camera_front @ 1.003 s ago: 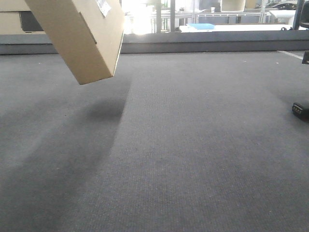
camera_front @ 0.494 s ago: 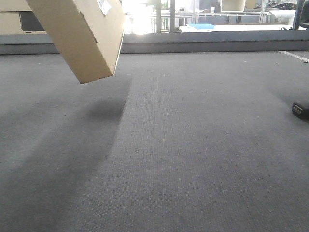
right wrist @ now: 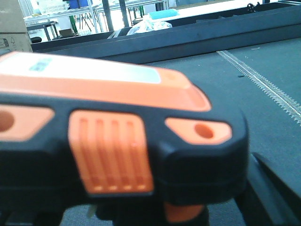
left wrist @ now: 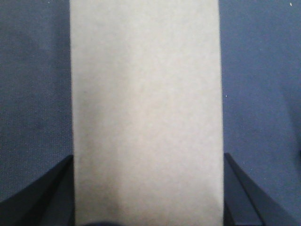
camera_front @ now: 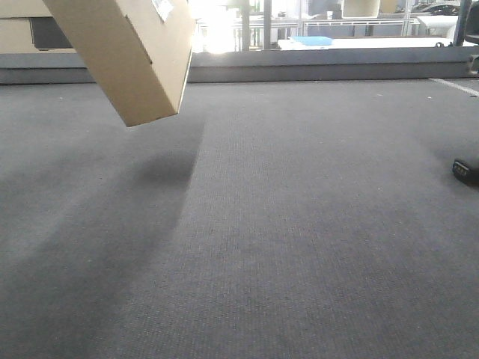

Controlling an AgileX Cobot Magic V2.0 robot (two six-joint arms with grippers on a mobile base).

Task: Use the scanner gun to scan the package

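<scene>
The package (camera_front: 127, 56), a tan cardboard box, hangs tilted in the air at the top left of the front view, with a white label (camera_front: 161, 7) near its upper edge. In the left wrist view the package (left wrist: 146, 94) fills the middle, and my left gripper (left wrist: 146, 193) is shut on it with a dark finger (left wrist: 51, 188) against each side. The scanner gun (right wrist: 117, 141), black with orange panels, fills the right wrist view. My right gripper (right wrist: 155, 209) is shut on it from below, mostly hidden, with one dark finger (right wrist: 275, 188) showing at the right.
Grey carpet (camera_front: 284, 224) covers the floor under both arms. A low dark ledge (camera_front: 314, 67) runs along the back below bright windows. A small black object (camera_front: 465, 170) sits at the right edge of the front view. Stacked boxes (right wrist: 11, 23) stand far left.
The package has risen very slightly in the front view. The dark part of my right arm at the right edge has also moved.
</scene>
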